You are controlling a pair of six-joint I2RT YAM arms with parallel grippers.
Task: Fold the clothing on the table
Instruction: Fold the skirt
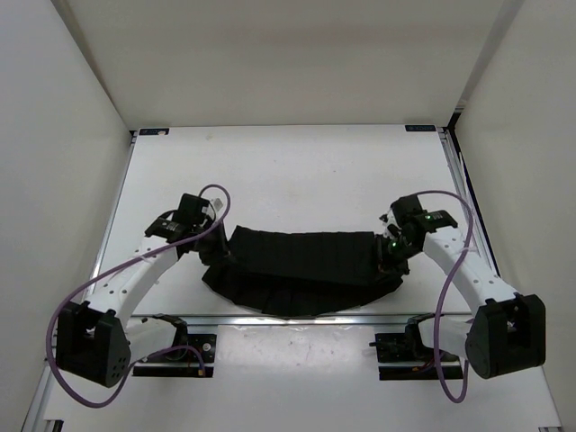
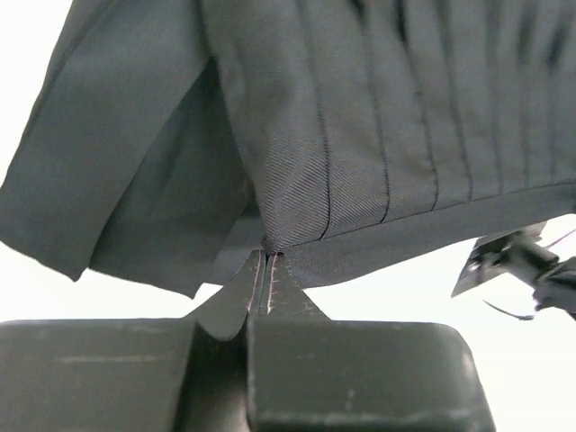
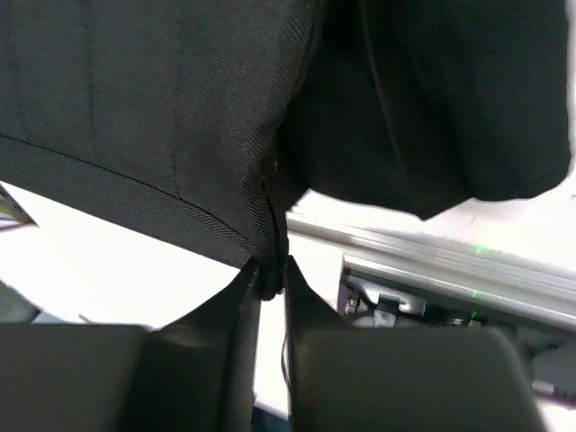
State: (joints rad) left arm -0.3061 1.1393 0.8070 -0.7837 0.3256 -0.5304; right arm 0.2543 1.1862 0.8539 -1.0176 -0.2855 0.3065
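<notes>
The black clothing (image 1: 301, 268) hangs stretched between my two arms above the near part of the white table (image 1: 288, 171), its lower edge sagging toward the front rail. At the garment's left end my left gripper (image 1: 221, 253) is shut on a corner of the pleated fabric (image 2: 360, 117), the fingertips (image 2: 256, 270) pinched tight together. On the right end my right gripper (image 1: 389, 255) is shut on a thick seam of the clothing (image 3: 162, 117), the cloth bunched between its fingertips (image 3: 247, 279). Both held corners are lifted off the table.
A metal rail (image 1: 297, 317) runs along the table's near edge, just under the hanging cloth; it shows again as the rail (image 3: 450, 256) in the right wrist view. White walls close in the table on three sides. Purple cables (image 1: 81, 292) loop off both arms.
</notes>
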